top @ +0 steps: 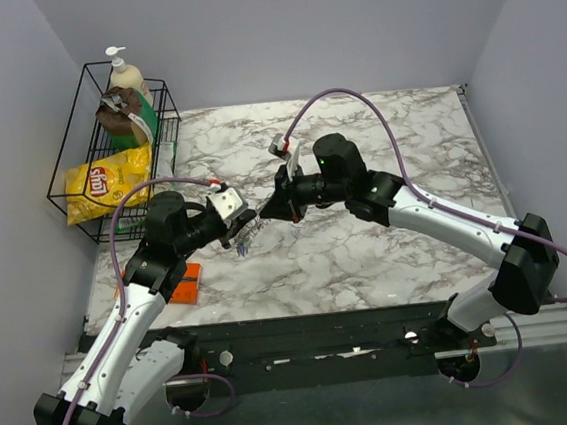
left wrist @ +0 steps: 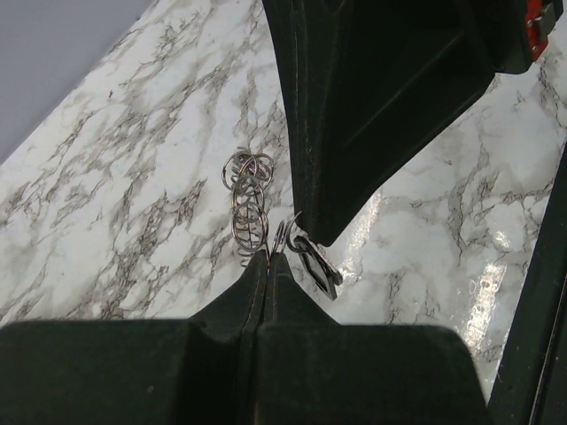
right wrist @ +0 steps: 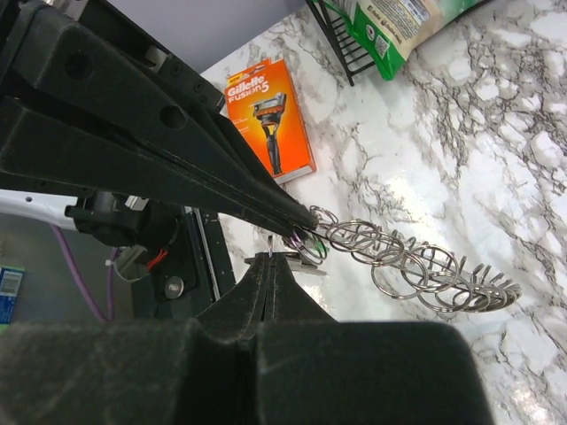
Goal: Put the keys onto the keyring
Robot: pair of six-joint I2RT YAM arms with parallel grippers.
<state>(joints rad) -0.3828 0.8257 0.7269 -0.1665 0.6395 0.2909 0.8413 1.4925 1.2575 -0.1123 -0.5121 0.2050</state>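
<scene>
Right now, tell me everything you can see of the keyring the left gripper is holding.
The keyring is a string of thin, shiny silvery wire rings linked one through the next, ending in a tight cluster. The shut left gripper pinches its near end, and the string trails away from it over the marble table. The shut right gripper sits close beside that same end. Whether the far end rests on the marble, I cannot tell.

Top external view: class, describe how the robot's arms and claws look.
The left arm and right arm have white shells and black joints, each trailed by a purple cable. The left claw and right claw are black, tapering wedges. A green light glows on the right wrist.
</scene>
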